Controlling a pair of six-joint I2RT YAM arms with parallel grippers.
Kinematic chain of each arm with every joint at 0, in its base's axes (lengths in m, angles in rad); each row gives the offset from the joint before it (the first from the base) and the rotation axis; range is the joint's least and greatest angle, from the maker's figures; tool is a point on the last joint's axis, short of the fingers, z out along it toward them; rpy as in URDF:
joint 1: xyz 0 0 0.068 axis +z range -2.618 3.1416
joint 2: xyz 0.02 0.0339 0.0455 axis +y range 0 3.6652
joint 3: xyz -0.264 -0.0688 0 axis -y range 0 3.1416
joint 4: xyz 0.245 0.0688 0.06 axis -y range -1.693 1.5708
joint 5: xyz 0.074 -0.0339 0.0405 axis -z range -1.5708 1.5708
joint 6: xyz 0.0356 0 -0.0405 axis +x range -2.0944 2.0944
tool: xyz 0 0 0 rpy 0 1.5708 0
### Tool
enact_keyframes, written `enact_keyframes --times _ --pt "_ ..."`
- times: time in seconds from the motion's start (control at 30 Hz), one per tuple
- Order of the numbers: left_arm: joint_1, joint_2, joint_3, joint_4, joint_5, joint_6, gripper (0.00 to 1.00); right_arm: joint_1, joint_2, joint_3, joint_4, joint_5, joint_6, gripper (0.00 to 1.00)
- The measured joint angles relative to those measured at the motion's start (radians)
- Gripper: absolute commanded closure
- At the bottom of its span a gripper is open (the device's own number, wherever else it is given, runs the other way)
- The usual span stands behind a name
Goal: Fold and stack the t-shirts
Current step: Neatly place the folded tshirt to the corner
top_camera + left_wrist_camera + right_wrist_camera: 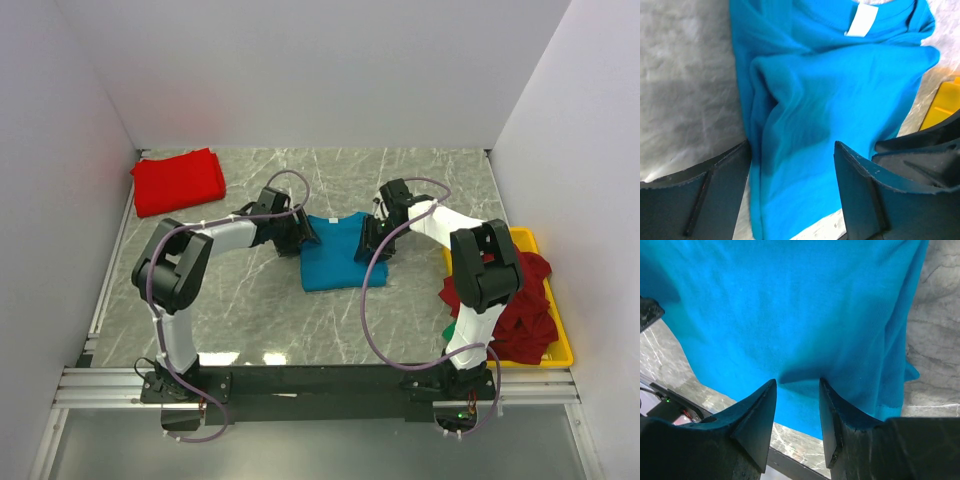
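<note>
The blue t-shirt [331, 256] lay in the middle of the tabletop [420, 180]. My left hand [792, 165] was at its left side, fingers wide apart over the cloth. My right hand [797, 390] was at its right side, fingers close, pinching a bit of blue cloth. A folded red t-shirt [179, 181] sat in the far left corner. More t-shirts [520, 305] were piled in the yellow tray [560, 345] by the right edge.

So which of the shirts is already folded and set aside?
The bright red shirt, lying folded at the table's far left corner. The teal shirt is between both arms' fingers in the middle, and the dark red ones are heaped in the yellow tray.
</note>
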Motion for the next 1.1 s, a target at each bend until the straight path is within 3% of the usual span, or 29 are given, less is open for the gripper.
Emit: enact_keyframes --times 0.2,0.3,0.33,0.5,0.6,0.8,1.1 --pt "-0.005 0.039 0.026 0.041 0.006 -0.009 0.34 0.01 0.0 0.0 -0.001 0.006 0.004 0.54" --pt "-0.019 0.071 0.051 0.068 0.015 -0.011 0.43 0.02 0.0 0.001 -0.001 0.011 0.011 0.54" --pt "-0.026 0.085 0.063 0.077 0.016 -0.011 0.54 0.024 0.0 0.002 -0.002 0.013 0.012 0.54" --pt "-0.051 0.141 0.106 0.083 0.019 -0.011 0.78 0.043 0.011 0.02 -0.008 0.023 0.026 0.54" --pt "-0.053 0.164 0.141 0.071 0.032 -0.006 0.99 0.053 0.031 0.043 -0.007 0.024 0.034 0.55" --pt "-0.051 0.207 0.254 -0.039 0.031 0.066 0.99 0.062 0.061 0.085 -0.027 0.043 0.043 0.55" --pt "0.023 0.285 0.52 -0.351 -0.127 0.299 0.99 0.063 0.058 0.16 -0.119 0.14 0.037 0.55"
